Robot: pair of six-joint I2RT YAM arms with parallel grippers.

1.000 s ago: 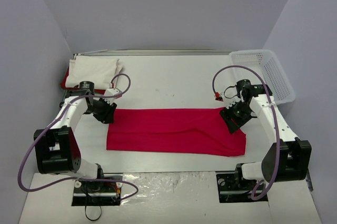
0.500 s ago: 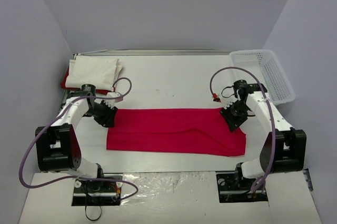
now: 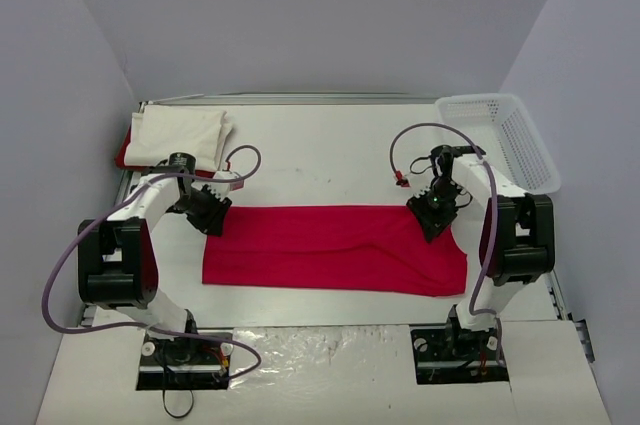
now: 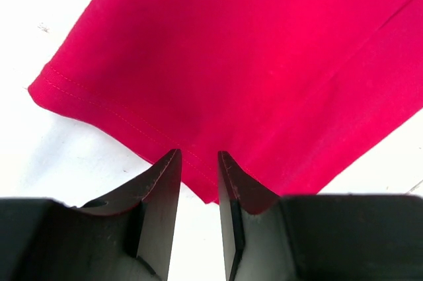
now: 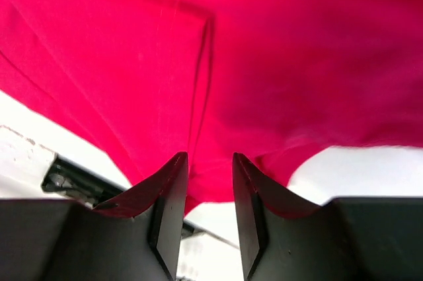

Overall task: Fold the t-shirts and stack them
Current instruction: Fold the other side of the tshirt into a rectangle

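Note:
A red t-shirt (image 3: 335, 248) lies folded into a long flat strip across the middle of the table. My left gripper (image 3: 213, 221) hangs over its far left corner, jaws open a little and empty, with the hem (image 4: 125, 112) just ahead of the fingertips. My right gripper (image 3: 428, 220) hangs over the far right corner, jaws open and empty, above a crease in the red cloth (image 5: 198, 63). A folded white t-shirt (image 3: 178, 135) lies on top of another red one (image 3: 125, 153) at the far left corner.
A white plastic lattice basket (image 3: 500, 135) stands at the far right. A small red clip on the right arm's cable (image 3: 400, 182) hangs near the shirt's far edge. Grey walls close in on both sides.
Both grippers have swung inward over the shirt's far corners, the left one to the right and the right one to the left. The shirt has not moved.

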